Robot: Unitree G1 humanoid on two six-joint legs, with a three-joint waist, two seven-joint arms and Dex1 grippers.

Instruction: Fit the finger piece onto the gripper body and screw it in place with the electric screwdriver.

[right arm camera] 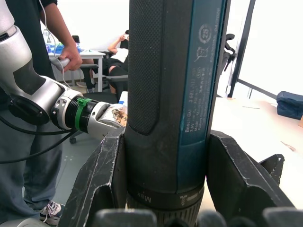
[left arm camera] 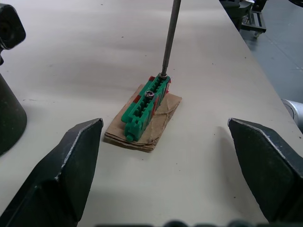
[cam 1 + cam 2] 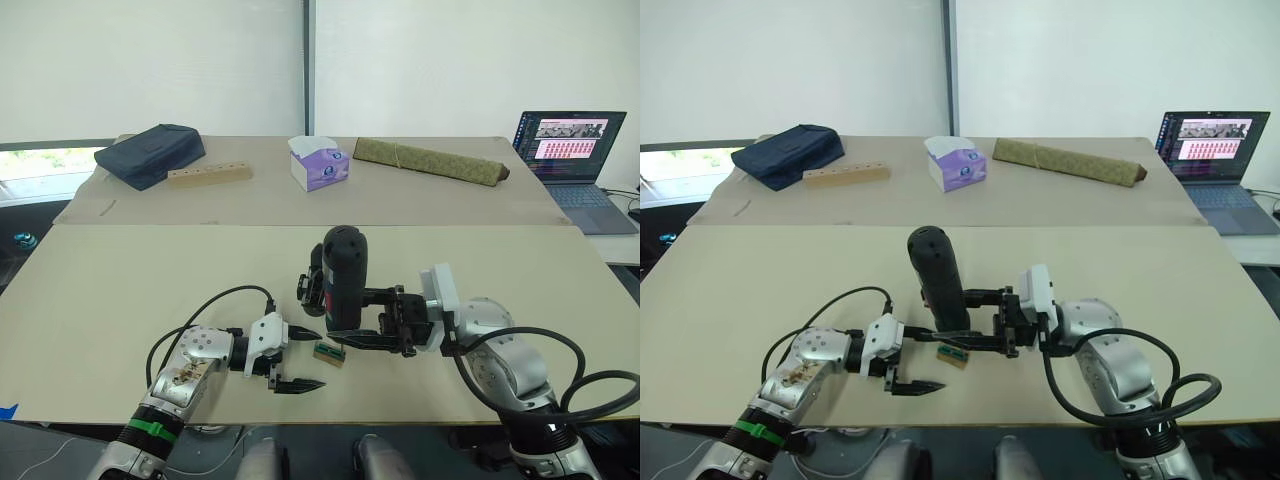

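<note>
My right gripper (image 3: 346, 316) is shut on the electric screwdriver (image 3: 345, 275), a thick black cylinder held upright over the near table. Its thin metal bit (image 2: 169, 38) comes down onto a screw in a small green-and-brown block (image 2: 144, 111). My left gripper (image 3: 318, 360) is open just left of that block, with its fingers (image 2: 71, 161) spread on both sides of it and touching nothing. A small black assembly, the gripper body (image 3: 308, 290), stands right behind the screwdriver and is mostly hidden by it. The finger piece is out of view.
On the far table lie a dark bag (image 3: 150, 153), a wooden strip with holes (image 3: 208, 174), a tissue box (image 3: 320, 163) and an olive-green roll (image 3: 430, 160). A laptop (image 3: 570, 150) sits at the far right. A person (image 1: 52, 28) stands beside the table.
</note>
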